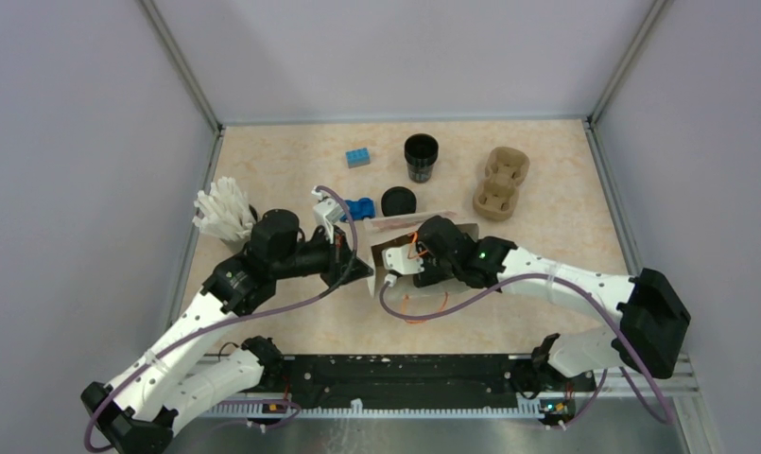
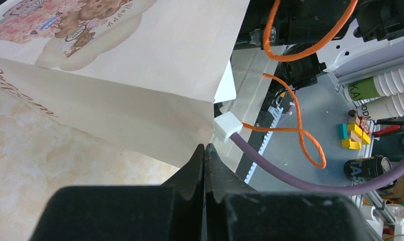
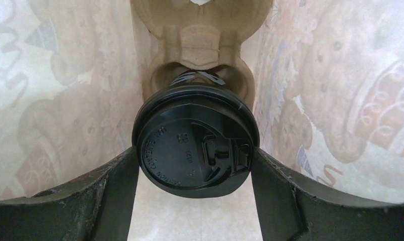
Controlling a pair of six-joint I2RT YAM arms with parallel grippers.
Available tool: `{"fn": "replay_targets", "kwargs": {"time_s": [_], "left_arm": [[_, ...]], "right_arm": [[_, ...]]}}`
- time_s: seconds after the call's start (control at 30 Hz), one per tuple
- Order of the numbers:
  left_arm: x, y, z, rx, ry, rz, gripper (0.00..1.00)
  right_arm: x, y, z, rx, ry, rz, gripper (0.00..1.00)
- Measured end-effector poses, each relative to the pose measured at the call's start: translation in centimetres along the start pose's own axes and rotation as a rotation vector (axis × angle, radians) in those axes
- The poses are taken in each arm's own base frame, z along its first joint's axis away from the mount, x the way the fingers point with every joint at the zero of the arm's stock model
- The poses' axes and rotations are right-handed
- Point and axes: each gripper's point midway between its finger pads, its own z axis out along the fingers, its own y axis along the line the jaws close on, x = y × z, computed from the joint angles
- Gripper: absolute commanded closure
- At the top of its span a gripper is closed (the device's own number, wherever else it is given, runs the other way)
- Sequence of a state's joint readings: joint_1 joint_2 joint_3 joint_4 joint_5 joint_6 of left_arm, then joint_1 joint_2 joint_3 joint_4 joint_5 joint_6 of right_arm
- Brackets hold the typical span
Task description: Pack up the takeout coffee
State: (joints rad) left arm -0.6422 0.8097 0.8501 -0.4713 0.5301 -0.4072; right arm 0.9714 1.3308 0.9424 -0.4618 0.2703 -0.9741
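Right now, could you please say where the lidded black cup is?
In the right wrist view, the lidded black cup sits inside the paper bag, between the right fingers, in a pulp carrier.

White-shelled arms, black joints, purple cables, black fingers.

Matt, smooth, printed cream stock on the paper bag, folds crisp. Lid of the takeout coffee is black plastic with a slight sheen and embossed lettering; pulp carrier brown, rough, fibrous. Fingers of the right gripper matt black, scuffed, dusty; tabletop smooth, marbled beige.
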Motion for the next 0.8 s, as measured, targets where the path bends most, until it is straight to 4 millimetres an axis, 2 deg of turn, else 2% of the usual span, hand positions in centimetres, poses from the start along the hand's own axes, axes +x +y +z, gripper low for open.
{"fn": "replay_targets", "kwargs": {"time_s": [0.1,0.8], "left_arm": [[-0.1,0.0,-0.1,-0.002,-0.005,-0.001,1.0],[0.0,0.1,-0.1,-0.009,-0.009,-0.012,1.0]], "right_arm": [[0.4,0.1,0.3,0.0,0.005,0.007,0.3],[-0.1,-0.3,2.4,0.015,-0.002,0.004,0.32]]}}
